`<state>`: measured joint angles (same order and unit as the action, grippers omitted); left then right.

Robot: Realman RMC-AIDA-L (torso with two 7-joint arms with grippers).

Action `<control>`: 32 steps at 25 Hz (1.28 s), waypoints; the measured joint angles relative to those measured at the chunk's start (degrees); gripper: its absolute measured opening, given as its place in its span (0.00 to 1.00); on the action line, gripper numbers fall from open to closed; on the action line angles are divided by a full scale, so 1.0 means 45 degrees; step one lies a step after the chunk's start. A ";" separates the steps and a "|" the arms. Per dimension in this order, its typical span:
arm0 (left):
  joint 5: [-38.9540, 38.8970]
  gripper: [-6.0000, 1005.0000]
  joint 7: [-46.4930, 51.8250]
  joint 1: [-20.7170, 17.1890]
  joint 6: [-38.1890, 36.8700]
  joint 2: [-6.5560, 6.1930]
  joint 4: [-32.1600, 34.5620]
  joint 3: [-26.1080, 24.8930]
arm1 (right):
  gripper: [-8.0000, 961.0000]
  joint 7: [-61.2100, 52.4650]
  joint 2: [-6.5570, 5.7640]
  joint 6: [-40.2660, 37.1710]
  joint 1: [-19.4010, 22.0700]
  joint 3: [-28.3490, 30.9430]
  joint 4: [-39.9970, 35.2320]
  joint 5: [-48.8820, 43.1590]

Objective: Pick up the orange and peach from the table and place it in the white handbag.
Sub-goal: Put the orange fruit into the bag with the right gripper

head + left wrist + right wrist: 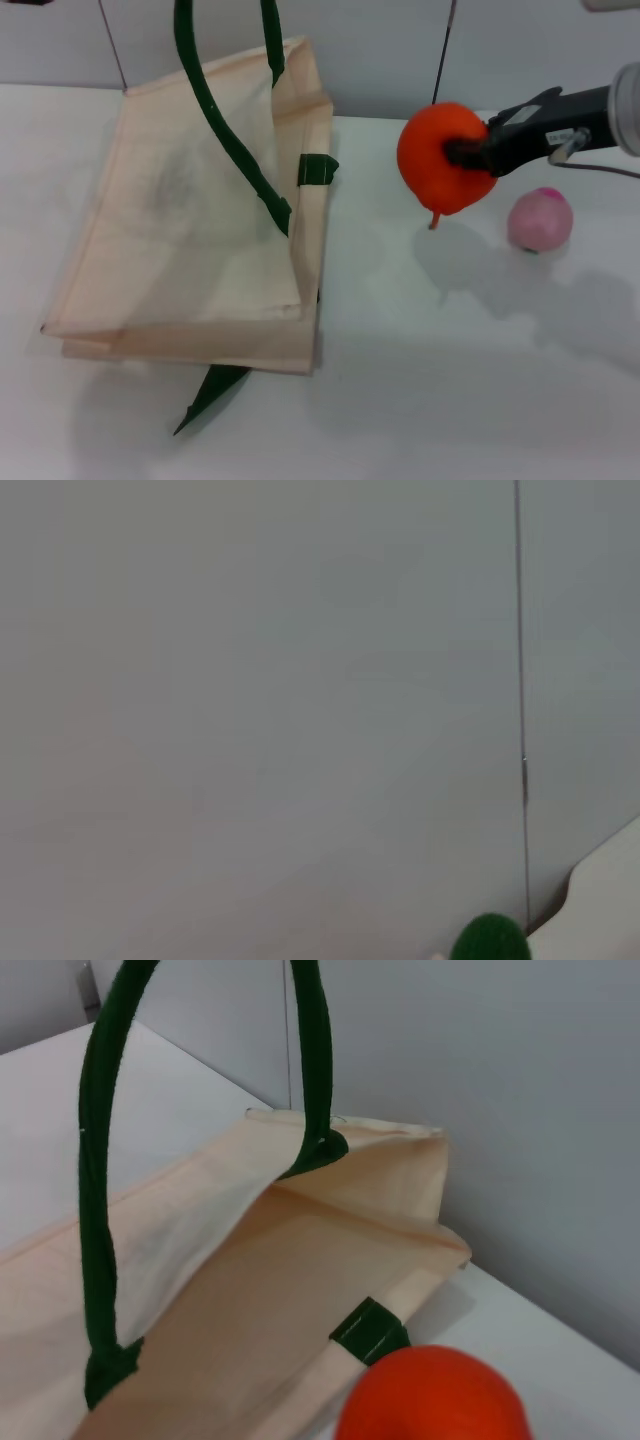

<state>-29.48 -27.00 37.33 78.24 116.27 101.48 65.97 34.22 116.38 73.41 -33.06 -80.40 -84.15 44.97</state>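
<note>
My right gripper [455, 155] is shut on the orange [440, 158], holding it in the air above the table [420, 380], to the right of the white handbag [190, 250]. In the right wrist view the orange [435, 1398] fills the lower edge with the white handbag [250, 1290] beyond it, its mouth held apart. The peach [540, 220] rests on the table just right of the held orange. One green handle [215, 115] is lifted upward out of the head view; the left gripper is out of sight.
A second green handle [215, 388] pokes out from under the bag's near edge. The left wrist view shows mostly a grey wall and a bit of green handle [490, 940]. Dark seams run down the back wall.
</note>
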 joint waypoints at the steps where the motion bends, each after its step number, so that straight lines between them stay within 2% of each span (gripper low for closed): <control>1: -0.0002 0.12 0.0066 0.0000 0.0000 0.0001 0.0050 0.0065 | 0.34 0.0024 -0.0003 -0.0177 -0.0060 -0.0044 0.0264 -0.0005; 8: -0.0338 0.12 0.0260 0.0004 0.0056 0.0002 0.0536 0.0270 | 0.29 0.0158 -0.0039 -0.1675 -0.0473 -0.0416 0.2220 -0.0087; 10: -0.0372 0.12 0.0353 0.0000 0.0057 0.0002 0.0633 0.0402 | 0.24 0.0239 -0.0055 -0.1903 -0.0587 -0.0421 0.2613 -0.0113; 15: -0.0366 0.12 0.0538 0.0018 0.0073 -0.0013 0.0938 0.0710 | 0.21 0.0732 -0.0078 -0.2201 -0.1030 -0.0271 0.3702 -0.0124; 27: -0.0382 0.12 0.0733 0.0002 0.0248 0.0002 0.1745 0.0768 | 0.14 0.1453 -0.0100 -0.2970 -0.1677 -0.0113 0.5538 -0.0111; 32: -0.0334 0.12 0.0785 -0.0167 0.0283 0.0002 0.1905 0.0771 | 0.11 0.1522 -0.0101 -0.2636 -0.1725 -0.0093 0.5423 0.0100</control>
<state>-30.99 -23.47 36.58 79.51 116.28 110.05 69.43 41.07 115.93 61.55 -40.83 -80.81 -59.75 45.42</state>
